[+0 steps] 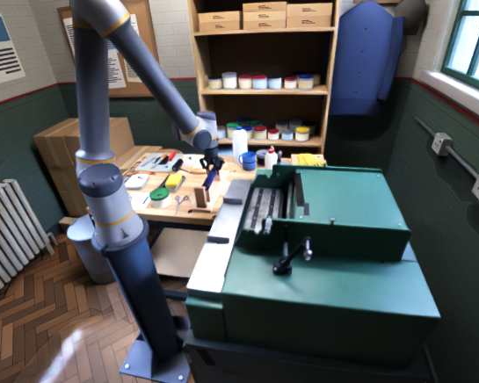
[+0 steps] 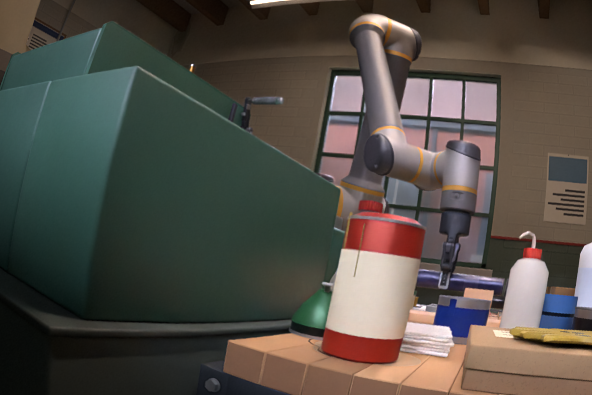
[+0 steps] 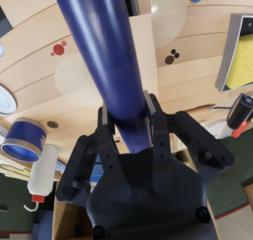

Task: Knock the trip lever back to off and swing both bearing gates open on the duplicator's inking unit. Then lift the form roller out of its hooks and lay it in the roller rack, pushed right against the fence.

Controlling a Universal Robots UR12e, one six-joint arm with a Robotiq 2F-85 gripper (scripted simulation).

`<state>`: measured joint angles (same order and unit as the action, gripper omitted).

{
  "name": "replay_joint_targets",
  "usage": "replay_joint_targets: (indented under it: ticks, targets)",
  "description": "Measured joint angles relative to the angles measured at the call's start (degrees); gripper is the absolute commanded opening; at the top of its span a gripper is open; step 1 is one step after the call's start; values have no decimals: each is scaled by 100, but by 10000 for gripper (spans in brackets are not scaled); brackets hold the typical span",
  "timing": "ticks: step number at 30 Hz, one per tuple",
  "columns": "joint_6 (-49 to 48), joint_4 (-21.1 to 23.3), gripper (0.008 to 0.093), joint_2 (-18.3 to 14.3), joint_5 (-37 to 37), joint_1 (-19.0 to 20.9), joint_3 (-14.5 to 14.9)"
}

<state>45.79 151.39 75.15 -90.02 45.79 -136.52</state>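
The blue form roller (image 3: 108, 61) lies across the wooden roller rack (image 1: 201, 198) on the workbench, left of the green duplicator (image 1: 317, 246). The roller (image 1: 210, 179) (image 2: 462, 281) sits between the fingers of my gripper (image 3: 128, 108) (image 1: 211, 166) (image 2: 445, 278), which is opening around it from above near one end. The trip lever (image 1: 291, 257) stands on the duplicator's near deck, and the inking unit's slot (image 1: 266, 204) beyond it has no roller in it. I cannot tell how the bearing gates stand.
Behind the bench, a shelf unit (image 1: 264, 74) carries ink jars and boxes. A blue cup (image 3: 23, 140), a white squeeze bottle (image 3: 42, 172), a yellow sponge tray (image 3: 238, 53), a hand brayer (image 3: 241, 115) and scissors crowd the bench. A red-and-white can (image 2: 375, 283) stands near the second side camera.
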Motion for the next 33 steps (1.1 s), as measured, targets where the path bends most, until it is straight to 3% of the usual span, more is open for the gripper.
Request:
replay_joint_targets:
  ticks: [20, 33]
  targets:
    - [0, 0, 80, 1, 0, 0, 0]
    - [0, -5, 80, 1, 0, 0, 2]
